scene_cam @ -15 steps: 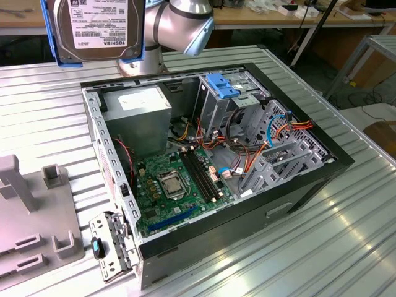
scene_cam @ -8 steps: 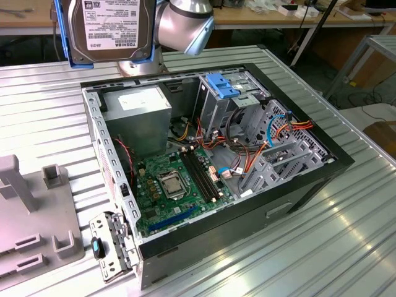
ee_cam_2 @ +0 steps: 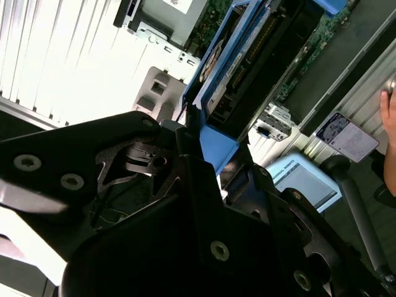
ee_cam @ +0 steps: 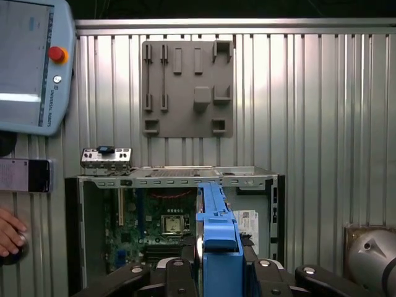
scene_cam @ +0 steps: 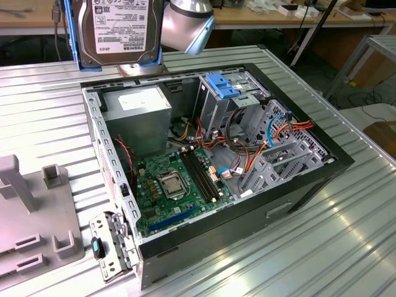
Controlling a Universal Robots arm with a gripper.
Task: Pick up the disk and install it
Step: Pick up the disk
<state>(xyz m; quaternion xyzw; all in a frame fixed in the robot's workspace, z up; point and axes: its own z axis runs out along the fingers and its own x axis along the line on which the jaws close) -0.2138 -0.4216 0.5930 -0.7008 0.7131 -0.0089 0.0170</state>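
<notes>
- Item: the disk, a grey drive in a blue carrier. It is aloft and clear of the table, above the far rim of the open computer case, toward the exterior view's left.
- Pincer: the gripper is clamped on the disk's carrier, with a jaw on either side.
- Attitude: the disk stands on end with its long axis near vertical and its label face toward the exterior camera. In the first wrist view I see it edge-on.
- Governing relation: the drive cage, topped by its fixed blue bracket, lies lower than the disk and to the exterior view's right, in the case's far end. The disk and cage are apart.
- Status, my judgement: the disk is lifted but not yet seated.
- Also logged: the motherboard and a grey fixture plate.
</notes>
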